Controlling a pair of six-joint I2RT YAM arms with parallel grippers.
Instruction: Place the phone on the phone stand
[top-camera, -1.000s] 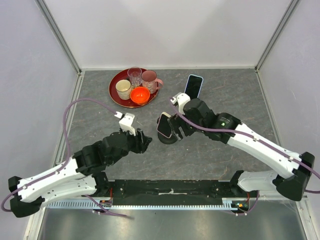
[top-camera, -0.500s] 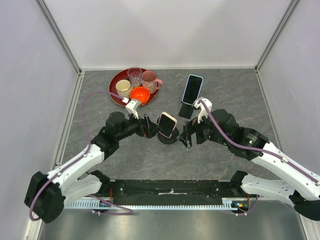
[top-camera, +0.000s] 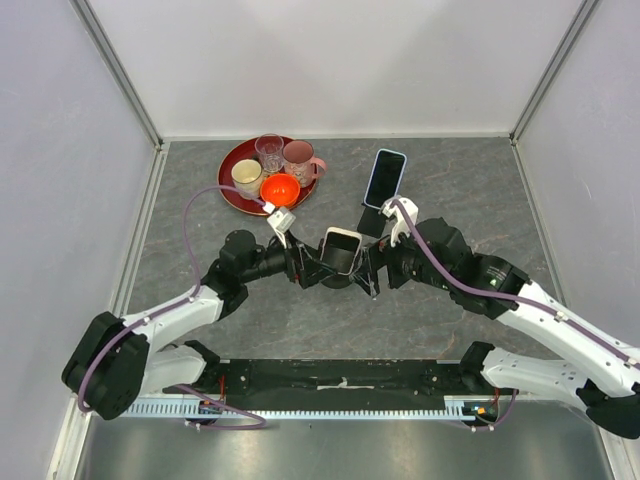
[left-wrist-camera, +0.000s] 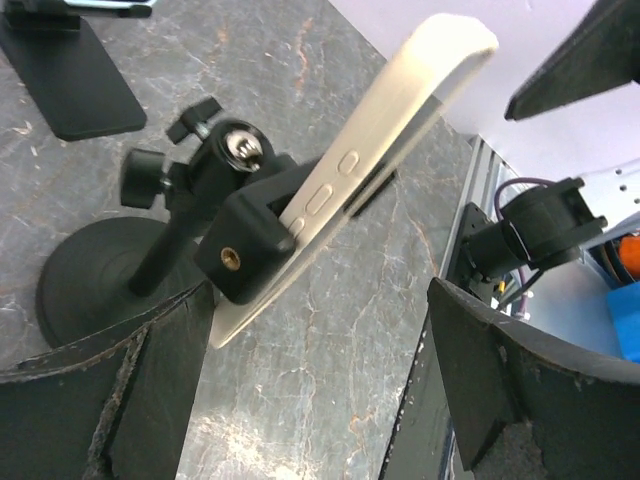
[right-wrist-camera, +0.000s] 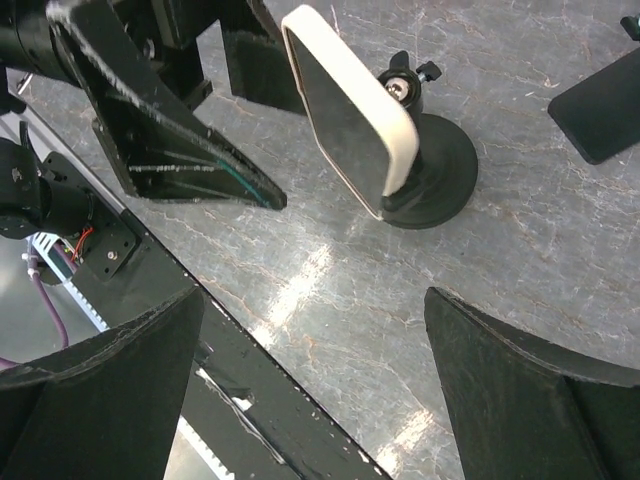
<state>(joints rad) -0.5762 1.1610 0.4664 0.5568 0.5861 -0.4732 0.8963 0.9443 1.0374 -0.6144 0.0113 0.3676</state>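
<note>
Top external, marbled tabletop (top-camera: 470, 190) (pale walls (top-camera: 340, 60)), phone (top-camera: 342, 250)

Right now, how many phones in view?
2. One cream-cased phone is clamped in the round-base stand at center. One dark-screened phone is on a second stand behind it, right of the red tray. None seem hidden.

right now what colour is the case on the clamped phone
Cream case; best seen from the left wrist.

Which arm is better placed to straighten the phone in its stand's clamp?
Left, probably: the left gripper, open, has the cream-cased phone and the stand's clamp close between its fingers. The right gripper, also open, faces the screen from farther back.
</note>
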